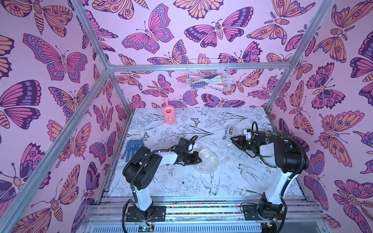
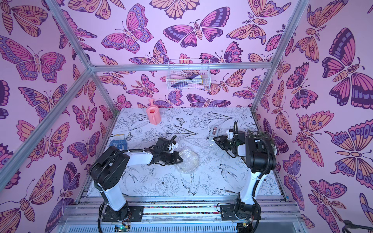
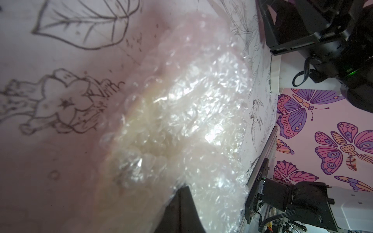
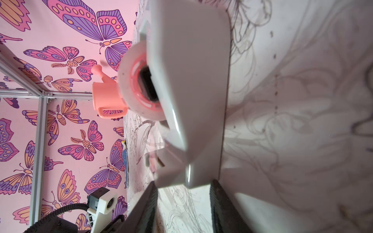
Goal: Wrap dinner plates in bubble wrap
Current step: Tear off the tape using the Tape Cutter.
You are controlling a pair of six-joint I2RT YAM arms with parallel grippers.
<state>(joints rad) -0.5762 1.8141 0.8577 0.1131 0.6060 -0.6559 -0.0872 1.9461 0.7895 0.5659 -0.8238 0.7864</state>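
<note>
At the centre of the table (image 1: 177, 181) I found the bubble wrap (image 1: 206, 159) bundled, apparently around the dinner plate (image 3: 149, 131). The left gripper (image 1: 199, 159) had its jaws clenched at the bundle's edge. The right gripper (image 1: 233, 141) had its jaws astride the tape dispenser (image 1: 230, 131); I could not tell whether they gripped it.

Both top views looked down from above the table's (image 1: 232, 181) front edge toward its far edge, sharing the whole tabletop. Wrist views sat low, close against bubble wrap (image 3: 181, 121) and tape dispenser (image 4: 191, 90).
</note>
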